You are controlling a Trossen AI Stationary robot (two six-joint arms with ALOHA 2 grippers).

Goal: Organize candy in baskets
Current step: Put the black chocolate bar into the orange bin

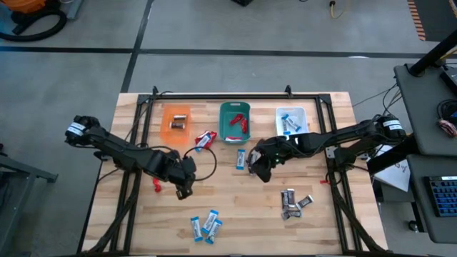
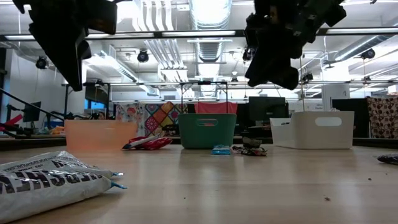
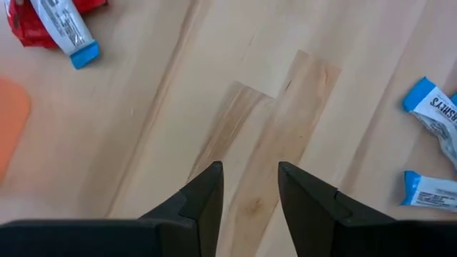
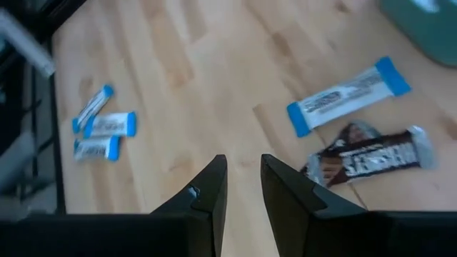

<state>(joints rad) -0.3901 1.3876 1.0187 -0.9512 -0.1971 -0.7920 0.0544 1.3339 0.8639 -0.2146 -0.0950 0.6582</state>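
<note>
**Both pincers empty over a candy-strewn table**

Wooden planks make up the table (image 1: 235,214), which stands on a grey floor with a black frame around its far edge. Furthest left, the left pincer (image 3: 250,187) hangs over bare wood near the table's middle, its fingers parted by a narrow gap and pinching nothing. Behind it at the far edge sits the orange basket (image 1: 176,123) with dark-wrapped bars inside. Just beside that basket lie a red bar and a blue-and-white bar (image 1: 206,138) together on the wood. Near the front edge rests a cluster of three blue-and-white bars (image 1: 205,225).

Next along the far edge stands the teal basket (image 1: 235,121), holding red candy. A blue-and-white bar (image 4: 350,96) and two overlapping dark bars lie side by side in front of it. The right pincer (image 4: 243,182) hovers just beside these, fingers slightly apart, gripping nothing. Further right stands the whitish basket (image 1: 292,119) with blue-and-white candy in it, and in front of it a small heap of dark silver bars (image 1: 293,203).
</note>
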